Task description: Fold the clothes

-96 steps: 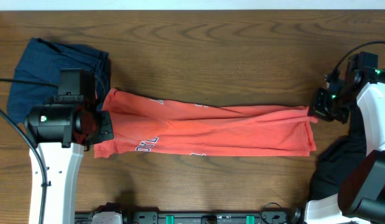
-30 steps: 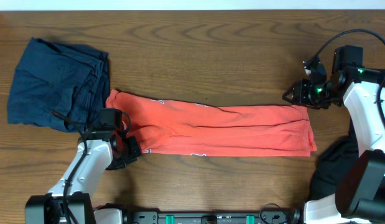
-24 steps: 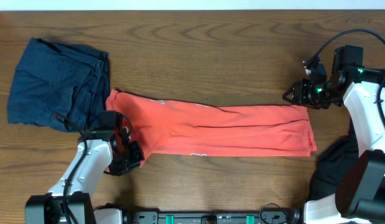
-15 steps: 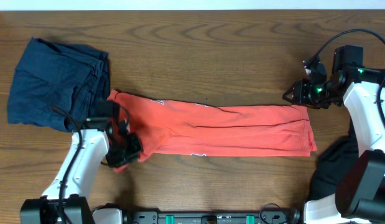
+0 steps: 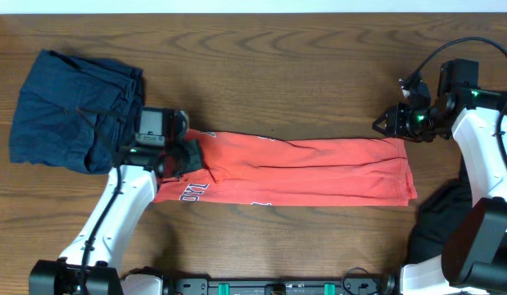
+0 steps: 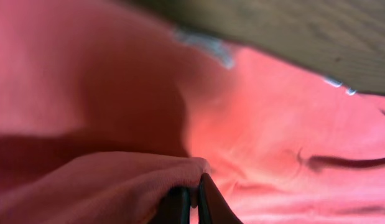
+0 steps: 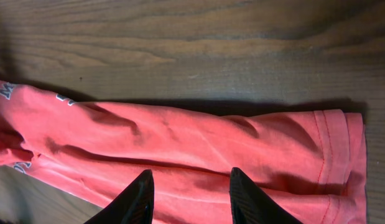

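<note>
Your left gripper is pinched tight on a fold of the coral-red T-shirt, forearm trailing behind it. Your right gripper hovers, jaws parted.

Matt coral cloth T-shirt (creased) on grained wooden table.

Pretty sure this is a robotics lab / test bench, not a home. Two white arms w/ black joints, left arm and right arm, come up from the near side of a dark wood-grain table. Black cable loops off the right one, green status light lit on it. Black rail w/ green bits runs along the near edge. Test laundry laid out: red T-shirt mid-table, navy pile far left.
</note>
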{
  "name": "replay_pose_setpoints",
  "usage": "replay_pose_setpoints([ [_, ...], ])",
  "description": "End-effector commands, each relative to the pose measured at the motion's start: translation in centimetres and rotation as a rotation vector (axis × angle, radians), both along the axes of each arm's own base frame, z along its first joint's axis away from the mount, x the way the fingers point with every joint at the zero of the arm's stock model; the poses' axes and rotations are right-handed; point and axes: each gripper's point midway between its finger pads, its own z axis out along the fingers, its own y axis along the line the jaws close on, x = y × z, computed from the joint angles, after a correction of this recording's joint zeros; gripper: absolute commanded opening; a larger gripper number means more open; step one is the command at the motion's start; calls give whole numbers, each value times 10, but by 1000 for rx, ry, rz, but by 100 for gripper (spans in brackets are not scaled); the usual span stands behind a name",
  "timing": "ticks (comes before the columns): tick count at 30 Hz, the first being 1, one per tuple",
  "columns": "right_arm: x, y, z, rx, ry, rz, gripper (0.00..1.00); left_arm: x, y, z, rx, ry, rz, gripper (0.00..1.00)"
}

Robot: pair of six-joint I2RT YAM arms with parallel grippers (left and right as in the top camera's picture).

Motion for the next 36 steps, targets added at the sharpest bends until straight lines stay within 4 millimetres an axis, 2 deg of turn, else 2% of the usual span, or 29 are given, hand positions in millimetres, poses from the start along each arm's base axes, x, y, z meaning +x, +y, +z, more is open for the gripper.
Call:
replay_pose_setpoints([
  [1,0,3,-2,1,8,-1,38,10,-3,1,86,-64,-67,6],
  [4,0,3,-2,1,8,0,38,13,-12,-3,86,-73,-96,9],
  [5,0,3,-2,1,8,-1,38,13,-14,-5,86,-71,-100,15],
  [7,0,3,-2,1,8,-1,38,13,-16,-10,88,-60,-106,54],
  [8,-1,3,-2,1,9,-1,38,13,-16,-11,88,-56,-106,66],
  [13,-1,3,-2,1,10,0,38,11,-15,-7,88,-58,-105,66],
  [16,-1,3,-2,1,9,0,39,11,-13,0,93,-79,-100,62],
  [18,-1,3,-2,1,9,-1,39,13,-7,4,128,-96,-83,50],
  [22,0,3,-2,1,7,-1,40,16,7,4,199,-109,-48,33],
  [24,0,3,-2,0,5,0,40,17,13,2,233,-106,-36,30],
  [27,0,3,-2,1,6,-1,40,11,15,-7,252,-66,-58,31],
  [29,0,3,-2,1,8,-1,40,1,17,-15,263,-12,-65,49],
  [32,0,3,-2,1,8,-1,40,-12,24,-25,296,59,-67,50],
  [35,0,3,-2,1,8,-1,40,-19,47,-28,412,96,-28,50],
  [36,0,3,-2,1,8,-1,40,-19,54,-27,447,95,-11,53],
])
